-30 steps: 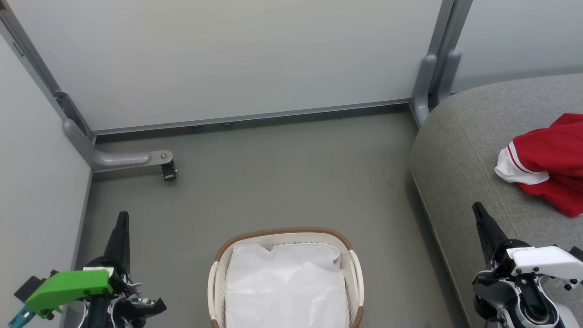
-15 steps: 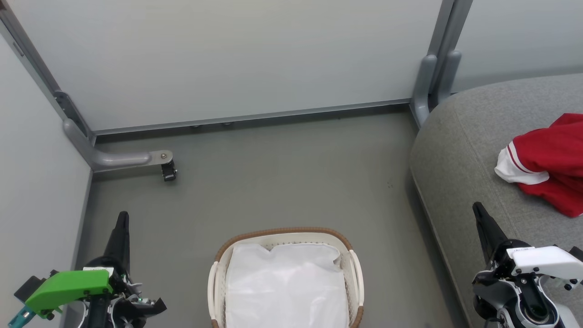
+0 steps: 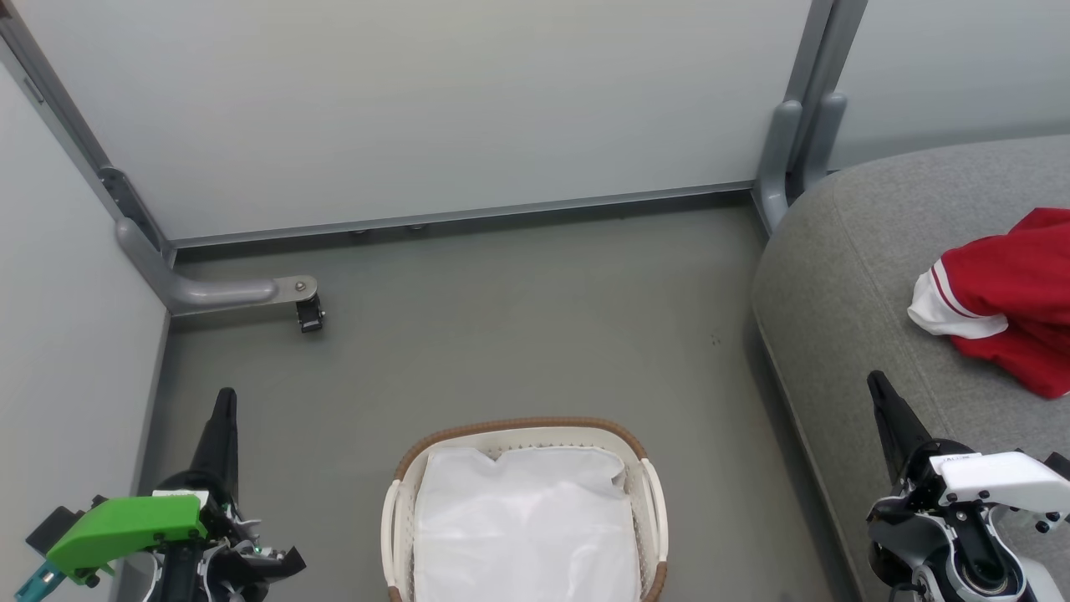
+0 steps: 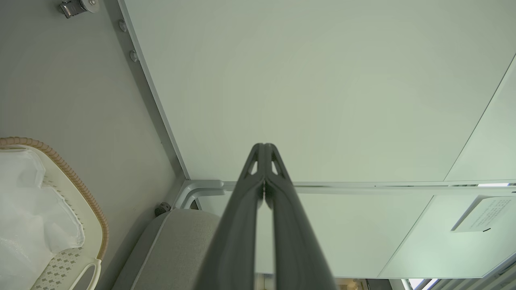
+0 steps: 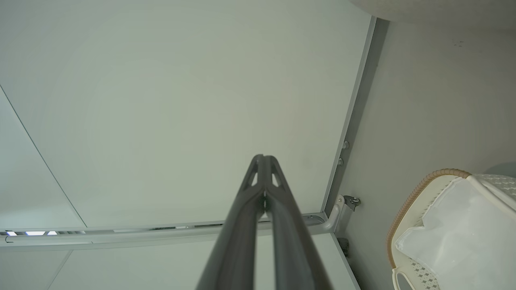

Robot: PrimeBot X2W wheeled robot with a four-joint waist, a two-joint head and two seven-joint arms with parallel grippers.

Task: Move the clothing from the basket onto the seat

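Note:
The red clothing [image 3: 1007,297] with white striped trim lies bunched on the grey seat [image 3: 844,276] at the right edge of the head view. On the floor at bottom centre stands the cream basket [image 3: 522,428] with a brown rim, holding a white liner sheet [image 3: 522,522]. My left gripper [image 3: 224,400] is shut and holds nothing, low at the left, well left of the basket. At the lower right, over the seat's front edge, my right gripper [image 3: 875,383] is shut with nothing in it. The wrist views show the left gripper's [image 4: 264,147] and the right gripper's [image 5: 263,158] fingertips pressed together.
Pale partition walls [image 3: 435,109] close the back and left. A grey metal foot with a small caster [image 3: 309,314] juts onto the floor at the left, and a post base [image 3: 790,150] stands beside the seat. Grey floor [image 3: 518,334] lies between basket and walls.

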